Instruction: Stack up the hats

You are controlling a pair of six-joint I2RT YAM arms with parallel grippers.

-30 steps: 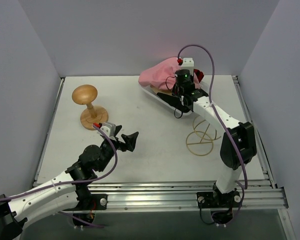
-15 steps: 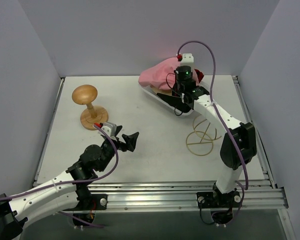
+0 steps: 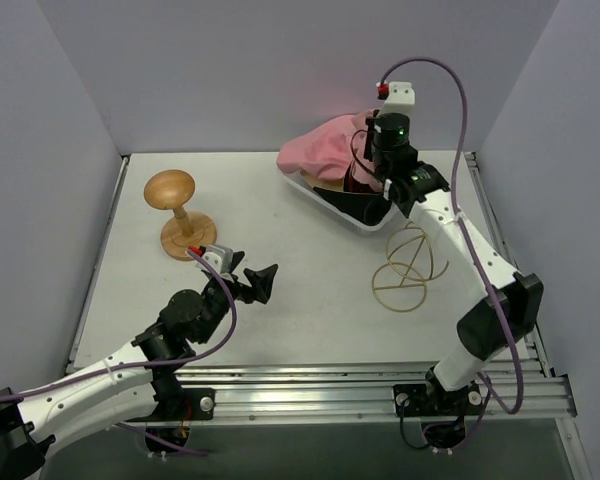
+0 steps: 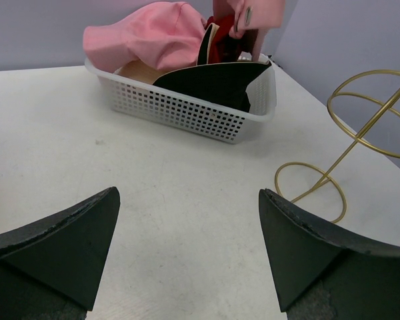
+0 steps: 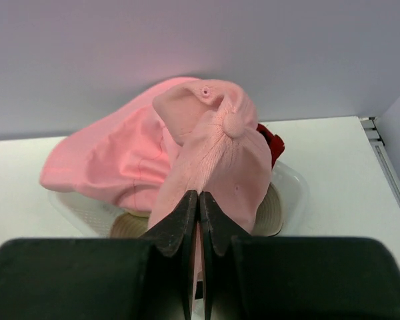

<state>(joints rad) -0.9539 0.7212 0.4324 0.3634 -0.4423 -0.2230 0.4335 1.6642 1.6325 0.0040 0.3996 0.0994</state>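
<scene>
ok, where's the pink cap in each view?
Top external: pink cap back right, over the white basket.
Left wrist: pink cap at the top edge, right of centre, cropped, hanging above the white basket.
Right wrist: pink cap at centre, pinched in the right end effector.
Shared landmark: the white basket, beneath the cap in every view.

Bright, even overhead light, soft faint shadows, sharp focus, no glare

Your top camera is looking down from behind both arms. Your left wrist camera is facing the basket [image 4: 187, 110] from afar; the right one is sitting close over it, against the pink cap [image 5: 220, 167].
</scene>
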